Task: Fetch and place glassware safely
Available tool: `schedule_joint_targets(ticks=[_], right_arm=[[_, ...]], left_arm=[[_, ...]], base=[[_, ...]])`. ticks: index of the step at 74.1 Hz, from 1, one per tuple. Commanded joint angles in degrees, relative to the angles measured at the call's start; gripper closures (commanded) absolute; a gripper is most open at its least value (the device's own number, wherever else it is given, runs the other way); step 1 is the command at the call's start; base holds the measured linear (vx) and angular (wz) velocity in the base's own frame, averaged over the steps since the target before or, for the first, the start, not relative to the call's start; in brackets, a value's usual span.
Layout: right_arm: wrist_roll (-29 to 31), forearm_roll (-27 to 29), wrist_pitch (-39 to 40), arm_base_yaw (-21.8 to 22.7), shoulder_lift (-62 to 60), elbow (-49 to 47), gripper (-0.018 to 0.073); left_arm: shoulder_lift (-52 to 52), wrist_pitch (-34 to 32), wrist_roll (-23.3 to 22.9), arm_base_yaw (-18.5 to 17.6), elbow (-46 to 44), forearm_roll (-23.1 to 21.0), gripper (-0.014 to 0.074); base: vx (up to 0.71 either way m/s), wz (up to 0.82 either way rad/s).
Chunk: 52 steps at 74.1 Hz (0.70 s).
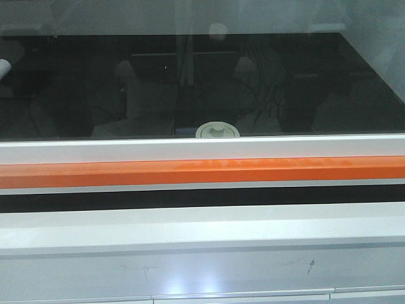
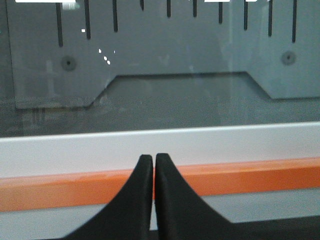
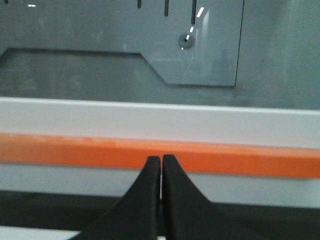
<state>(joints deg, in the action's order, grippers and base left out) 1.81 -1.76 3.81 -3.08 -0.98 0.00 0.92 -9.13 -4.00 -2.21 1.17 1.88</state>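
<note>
The jar [image 1: 217, 130] sits just behind the white rail [image 1: 202, 149], only its lid showing. The left pincer [image 2: 153, 159] and right pincer [image 3: 161, 160] are clenched, empty, facing the orange bar [image 1: 202, 172]. I'd say: open one, lift over the rail, grip below the lid.

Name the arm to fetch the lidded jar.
Right, marginally: the jar sits just right of centre in the front view. Left gripper and right gripper are shut, facing the orange rail; neither wrist view shows it.

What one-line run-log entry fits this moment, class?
stage: before pickup | cream-lidded jar: on dark surface behind orange rail, untouched | left gripper: shut, empty | right gripper: shut, empty
</note>
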Motion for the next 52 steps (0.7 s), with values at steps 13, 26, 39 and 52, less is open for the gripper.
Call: schedule_joint_targets(ticks=[13, 26, 39, 52], right_arm=[[-0.16, 0.02, 5.25, 0.21, 9.38, -16.01, 0.0567], [-0.88, 0.25, 3.79, 0.21, 22.49, -23.16, 0.0567], [-1.26, 0.20, 6.22, 0.21, 28.57, -23.50, 0.0567], [-1.06, 0.05, 5.28, -1.57, 29.75, -23.50, 0.0567]], left_arm=[[-10.79, 0.47, 0.44, -0.45, -16.78, -0.45, 0.0603], [-24.76, 9.90, 0.32, -0.45, -24.86, -0.51, 0.0603], [-29.79, 9.86, 0.32, -0.45, -24.94, -0.51, 0.0603], [-30.37, 9.13, 0.00, -0.45, -24.94, -0.51, 0.0603]], base=[[0.00, 0.00], [0.00, 0.00], [0.00, 0.00], [0.00, 0.00]])
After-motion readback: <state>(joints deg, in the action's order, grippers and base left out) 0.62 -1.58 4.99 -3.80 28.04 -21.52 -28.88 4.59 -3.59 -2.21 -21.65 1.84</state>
